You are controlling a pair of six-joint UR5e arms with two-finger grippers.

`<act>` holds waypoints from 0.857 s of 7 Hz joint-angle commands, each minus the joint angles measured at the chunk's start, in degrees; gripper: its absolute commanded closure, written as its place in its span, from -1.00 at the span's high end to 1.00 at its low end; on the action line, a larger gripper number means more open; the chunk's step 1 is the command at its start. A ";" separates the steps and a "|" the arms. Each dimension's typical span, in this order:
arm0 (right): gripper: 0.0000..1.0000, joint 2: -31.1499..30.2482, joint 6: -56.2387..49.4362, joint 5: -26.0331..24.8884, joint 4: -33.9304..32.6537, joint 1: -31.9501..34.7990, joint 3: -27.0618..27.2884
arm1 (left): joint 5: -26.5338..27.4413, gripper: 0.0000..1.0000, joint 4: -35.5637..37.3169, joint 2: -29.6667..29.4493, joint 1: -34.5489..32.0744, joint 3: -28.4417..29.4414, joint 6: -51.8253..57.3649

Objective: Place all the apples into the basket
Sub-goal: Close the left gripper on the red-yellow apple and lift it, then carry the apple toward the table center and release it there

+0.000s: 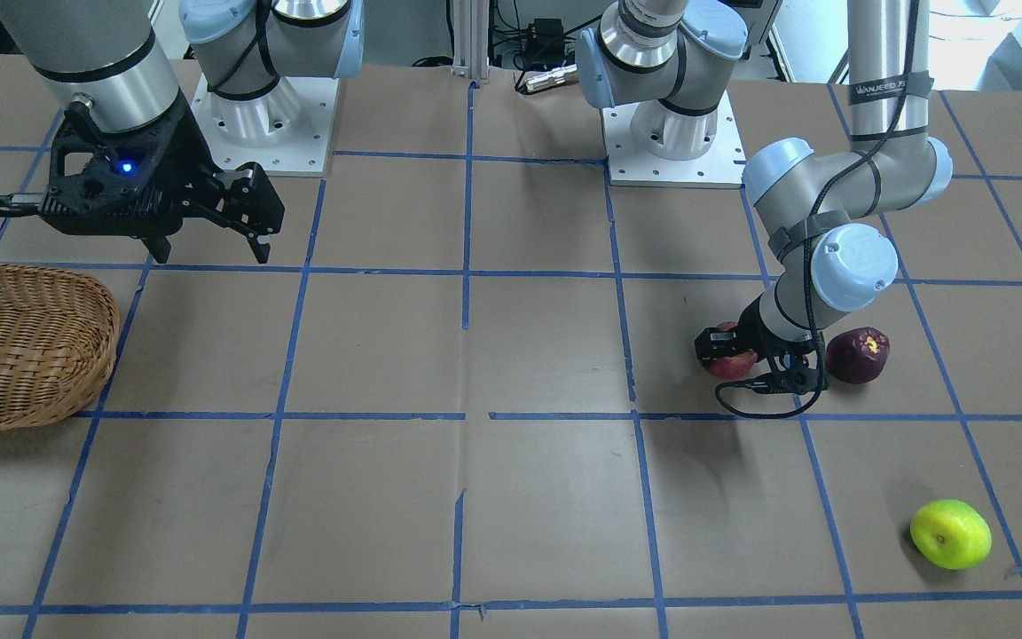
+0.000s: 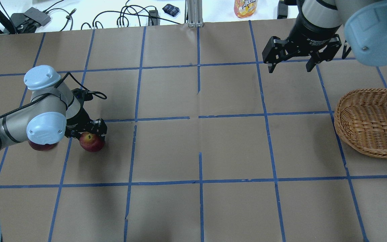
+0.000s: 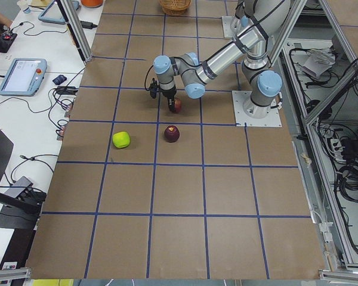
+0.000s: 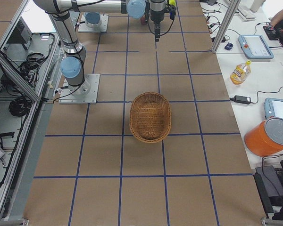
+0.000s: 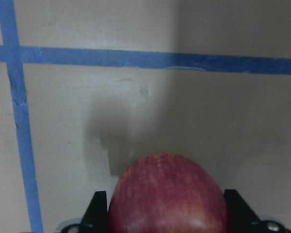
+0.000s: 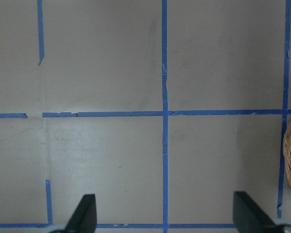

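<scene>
My left gripper (image 2: 91, 136) is down at the table with its fingers against both sides of the red apple (image 2: 92, 142), which fills the bottom of the left wrist view (image 5: 167, 194). The dark maroon apple (image 1: 857, 355) lies just beside it, half hidden under the arm's wrist in the overhead view (image 2: 42, 146). The lime-green apple (image 1: 950, 533) lies further off, near the table's operator side. The wicker basket (image 2: 371, 124) is empty at the other end of the table. My right gripper (image 2: 290, 70) hangs open and empty above the table, near the basket.
The two arm bases (image 1: 263, 115) (image 1: 671, 133) stand at the robot's edge of the table. An orange drink bottle (image 2: 245, 7) and cables lie on the bench beyond the table. Blue tape lines grid the brown tabletop (image 2: 200, 141).
</scene>
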 commanded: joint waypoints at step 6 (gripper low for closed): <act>1.00 -0.09 0.00 -0.08 0.30 0.00 0.08 | -12.58 -1.00 6.83 -12.69 -29.88 21.27 -32.53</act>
